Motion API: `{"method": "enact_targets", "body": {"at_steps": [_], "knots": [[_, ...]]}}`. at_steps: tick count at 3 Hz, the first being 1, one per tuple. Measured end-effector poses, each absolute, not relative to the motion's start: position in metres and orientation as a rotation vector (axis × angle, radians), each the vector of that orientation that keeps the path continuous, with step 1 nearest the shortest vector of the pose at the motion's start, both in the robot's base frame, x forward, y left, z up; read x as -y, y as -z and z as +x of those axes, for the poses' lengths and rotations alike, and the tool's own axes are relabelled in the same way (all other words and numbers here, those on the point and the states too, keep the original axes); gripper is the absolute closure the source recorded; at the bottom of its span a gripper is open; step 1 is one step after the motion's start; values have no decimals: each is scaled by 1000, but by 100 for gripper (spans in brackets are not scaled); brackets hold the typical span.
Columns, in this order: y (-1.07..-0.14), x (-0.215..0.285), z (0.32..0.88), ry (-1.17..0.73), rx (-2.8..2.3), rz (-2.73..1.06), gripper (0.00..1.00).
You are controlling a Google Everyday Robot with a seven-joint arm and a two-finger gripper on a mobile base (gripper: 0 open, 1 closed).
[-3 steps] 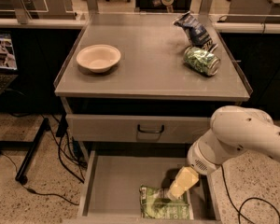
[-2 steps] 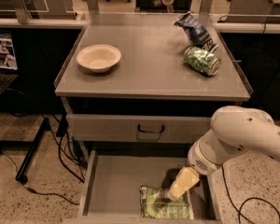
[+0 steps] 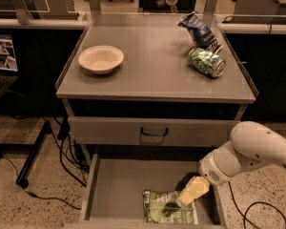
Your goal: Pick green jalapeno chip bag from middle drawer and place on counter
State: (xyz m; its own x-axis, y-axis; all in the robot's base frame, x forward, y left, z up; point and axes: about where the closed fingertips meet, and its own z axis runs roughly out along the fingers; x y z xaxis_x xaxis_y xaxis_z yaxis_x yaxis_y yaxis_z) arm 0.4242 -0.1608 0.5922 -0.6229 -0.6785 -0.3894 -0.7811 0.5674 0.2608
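the fingers [image 3: 193, 191] of the gripper [image 3: 180, 203] show as one cream-coloured wedge seen from the side, so whether they are apart, together or clamped on anything cannot be told. their tips come down at a dark spot on the light green, white-patched jalapeno chip bag [image 3: 162, 214], and whether that spot is a pad or a shadow is hard to make out. the bag lies flat on the bottom of the wide, shallow grey metal middle drawer [image 3: 119, 185], pulled open, towards its front right. the wedge covers the bag's upper right corner, and the lower edge of the bag and the front of the drawer are cut off at the bottom of the view. the rounded white arm [image 3: 257, 149] runs out at the right edge.

above, the grey drawer with the dark loop handle [image 3: 109, 130] is closed. on the flat grey matte counter [image 3: 152, 75] stand a shallow cream bowl [image 3: 101, 58] at the left and, at the right, a dark blue snack bag [image 3: 199, 30] with a shiny green metal can [image 3: 206, 62] lying on its side just in front of it.
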Motion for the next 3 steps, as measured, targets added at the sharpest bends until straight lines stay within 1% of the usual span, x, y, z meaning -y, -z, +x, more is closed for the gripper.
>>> {"method": "enact_targets", "body": {"at_steps": [1, 2, 3], "knots": [[-558, 167, 427, -674, -2562, -1160, 0], [-526, 169, 430, -675, -2624, -1115, 0], [-526, 169, 430, -675, -2624, -1115, 0]]}}
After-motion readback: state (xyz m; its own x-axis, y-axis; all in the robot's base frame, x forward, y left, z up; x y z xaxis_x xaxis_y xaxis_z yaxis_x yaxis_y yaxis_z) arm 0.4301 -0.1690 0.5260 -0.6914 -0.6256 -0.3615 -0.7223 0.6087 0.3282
